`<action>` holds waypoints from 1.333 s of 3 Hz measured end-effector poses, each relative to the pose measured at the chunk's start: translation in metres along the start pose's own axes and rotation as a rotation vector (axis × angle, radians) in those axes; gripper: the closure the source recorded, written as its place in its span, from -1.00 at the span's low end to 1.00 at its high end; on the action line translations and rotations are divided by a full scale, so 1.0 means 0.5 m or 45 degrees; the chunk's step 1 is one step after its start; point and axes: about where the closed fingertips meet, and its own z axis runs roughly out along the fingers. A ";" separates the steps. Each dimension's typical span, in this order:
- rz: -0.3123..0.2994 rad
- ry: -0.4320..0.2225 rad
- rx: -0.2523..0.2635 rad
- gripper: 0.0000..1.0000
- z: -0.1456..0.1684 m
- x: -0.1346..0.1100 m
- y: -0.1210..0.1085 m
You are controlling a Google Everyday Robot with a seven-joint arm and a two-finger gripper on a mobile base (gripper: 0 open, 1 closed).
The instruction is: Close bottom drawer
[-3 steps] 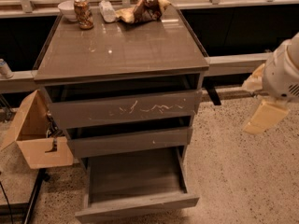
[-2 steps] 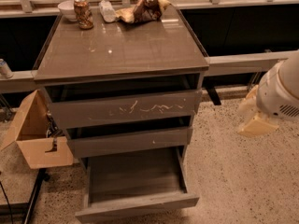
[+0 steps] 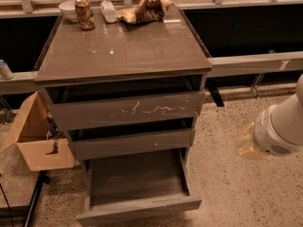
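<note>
The bottom drawer [image 3: 138, 180] of the grey-brown cabinet stands pulled far out, showing its bare wood-grain floor; its slim plain front [image 3: 140, 211] is at the lower edge of the camera view. Above it are the mid-height drawer front [image 3: 132, 144] and the taller scratched front [image 3: 127, 110], both slightly out. My gripper [image 3: 248, 144], cream-coloured at the end of the white wrist [image 3: 279, 129], hangs to the right of the cabinet down close to the floor, apart from the cabinet and from the bottom drawer. It holds nothing that I can see.
On the cabinet top [image 3: 123, 46] stand a can [image 3: 84, 13], a bowl [image 3: 68, 8], a bottle [image 3: 109, 11] and a crumpled bag [image 3: 147, 8]. An open cardboard box [image 3: 35, 138] sits left of the cabinet. A rail [image 3: 255, 63] runs behind. Speckled floor [image 3: 227, 193] lies to the right.
My arm has moved down and a little left, towards the cabinet's right side. The drawers have not moved.
</note>
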 end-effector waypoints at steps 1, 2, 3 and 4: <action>0.002 -0.003 -0.014 1.00 0.085 0.042 0.033; -0.027 -0.002 -0.092 1.00 0.176 0.071 0.077; -0.035 0.067 -0.251 1.00 0.285 0.136 0.152; -0.033 0.060 -0.256 1.00 0.298 0.137 0.152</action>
